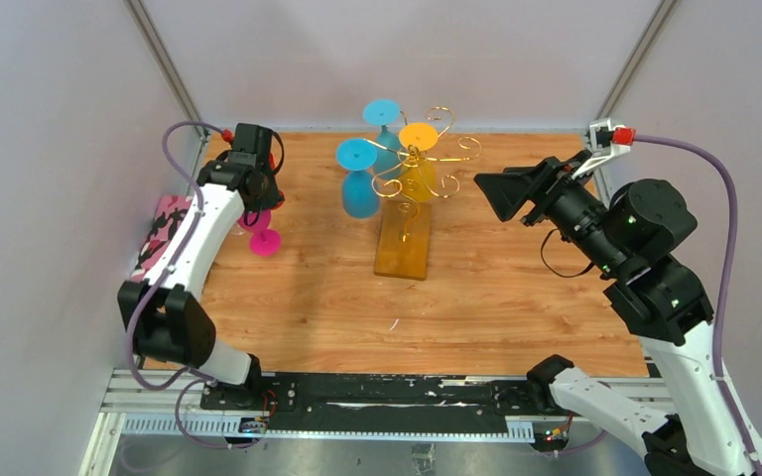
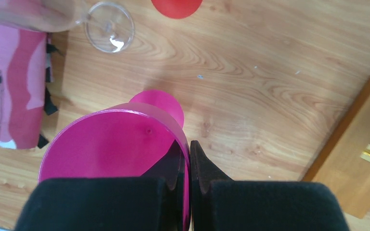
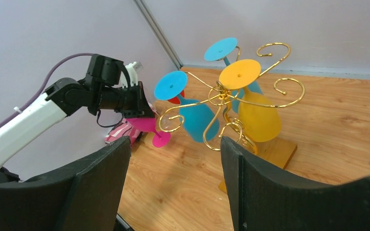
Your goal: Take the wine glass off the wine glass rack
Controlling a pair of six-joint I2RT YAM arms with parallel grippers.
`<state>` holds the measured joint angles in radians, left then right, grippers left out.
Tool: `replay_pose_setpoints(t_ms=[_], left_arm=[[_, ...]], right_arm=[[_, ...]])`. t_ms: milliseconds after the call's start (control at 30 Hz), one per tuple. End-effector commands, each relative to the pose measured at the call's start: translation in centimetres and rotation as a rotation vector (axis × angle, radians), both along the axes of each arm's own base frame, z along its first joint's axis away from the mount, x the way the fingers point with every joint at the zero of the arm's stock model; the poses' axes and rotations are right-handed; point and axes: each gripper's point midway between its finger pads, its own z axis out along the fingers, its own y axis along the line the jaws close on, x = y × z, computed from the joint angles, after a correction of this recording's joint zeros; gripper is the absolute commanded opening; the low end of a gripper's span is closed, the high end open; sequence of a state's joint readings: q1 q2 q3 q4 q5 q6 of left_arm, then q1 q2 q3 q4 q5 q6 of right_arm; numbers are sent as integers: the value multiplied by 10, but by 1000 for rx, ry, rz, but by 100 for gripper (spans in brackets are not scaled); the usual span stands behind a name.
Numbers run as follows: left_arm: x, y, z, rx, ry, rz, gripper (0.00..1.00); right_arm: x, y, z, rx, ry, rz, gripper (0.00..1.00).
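Top view: the wine glass rack [image 1: 404,243] holds three glasses: two blue glasses [image 1: 359,193], one yellow glass [image 1: 419,136]. The right gripper [image 1: 504,194] gapes beside it.
Left wrist: the left gripper [image 2: 187,149] pinches the one pink wine glass [image 2: 106,144] by its bowl wall, off the rack.
Right wrist: the rack stands ahead of the spread fingers [image 3: 241,183], untouched.

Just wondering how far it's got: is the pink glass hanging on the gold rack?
No, the pink glass is off to the left of the gold rack, its bowl wall pinched in the left pincer.
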<state>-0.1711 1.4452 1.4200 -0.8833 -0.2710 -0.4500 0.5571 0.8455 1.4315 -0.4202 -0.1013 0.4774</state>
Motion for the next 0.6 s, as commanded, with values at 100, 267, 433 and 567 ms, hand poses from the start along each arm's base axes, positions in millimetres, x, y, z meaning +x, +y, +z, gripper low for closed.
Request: replay_pose_setpoints(t_ms=[100, 267, 433, 567], left_arm=[[36, -1, -29, -24, -10, -10, 0], [53, 2, -43, -25, 3, -7, 0], [63, 7, -56, -20, 15, 4, 0], [66, 10, -57, -3, 11, 6, 0]], right_arm=[[10, -7, -12, -45, 0, -61, 73], [16, -4, -17, -62, 6, -66, 73], [18, -4, -17, -65, -1, -70, 73], [20, -1, -18, -62, -5, -63, 73]])
